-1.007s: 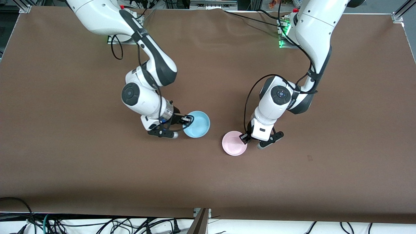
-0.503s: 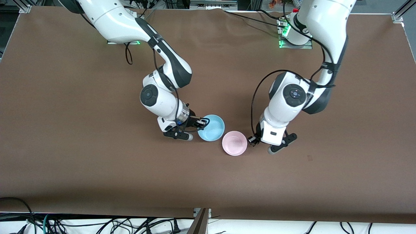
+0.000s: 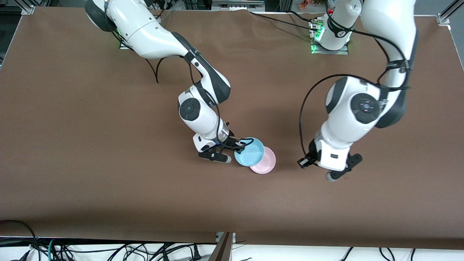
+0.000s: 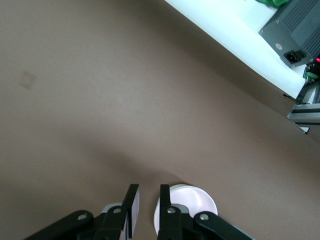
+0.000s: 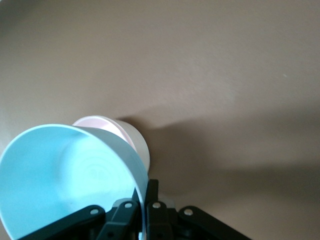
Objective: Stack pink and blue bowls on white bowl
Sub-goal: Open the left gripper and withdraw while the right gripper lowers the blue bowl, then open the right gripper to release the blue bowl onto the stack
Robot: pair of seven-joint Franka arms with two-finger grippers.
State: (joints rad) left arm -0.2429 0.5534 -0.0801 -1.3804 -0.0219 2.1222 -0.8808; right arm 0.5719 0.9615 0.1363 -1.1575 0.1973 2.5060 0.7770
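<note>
Over pink bowl (image 3: pixel 266 162), gripper-held blue bowl (image 3: pixel 249 152).

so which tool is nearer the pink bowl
Right. The right tool, gripping the blue bowl, hangs over the pink bowl; the left tool is off toward its own end.

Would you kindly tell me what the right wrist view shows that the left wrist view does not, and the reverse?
Only the right wrist view shows the blue bowl, its rim pinched in the right hand and tilted over the pink bowl. Only the left wrist view shows the left hand, its fingers slightly apart and holding nothing, plus the white table edge and a grey box. Both show the pink bowl sitting in the white bowl.
</note>
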